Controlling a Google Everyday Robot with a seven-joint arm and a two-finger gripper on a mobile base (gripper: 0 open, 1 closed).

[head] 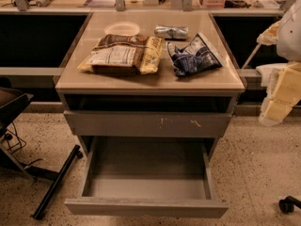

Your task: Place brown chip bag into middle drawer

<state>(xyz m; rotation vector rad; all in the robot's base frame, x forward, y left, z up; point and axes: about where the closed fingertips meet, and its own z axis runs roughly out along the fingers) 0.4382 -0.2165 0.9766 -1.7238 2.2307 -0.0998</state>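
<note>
The brown chip bag (123, 54) lies on the cabinet top (155, 82); the middle drawer (146, 207) stands open below, ready for it. The gripper (277, 102) waits at far right, and it is open.

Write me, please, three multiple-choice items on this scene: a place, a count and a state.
1. Where is the brown chip bag? A) on the cabinet top B) in a drawer C) on the floor
2. How many packets lie up there? A) one B) three C) five
3. The middle drawer is: A) shut B) pulled out, empty C) pulled out, full
Key: 1A, beside the blue bag; 2B, those plus the silver wrapper; 3B, its bare bottom shows. The gripper is at the right edge, clear of the cabinet top.
</note>
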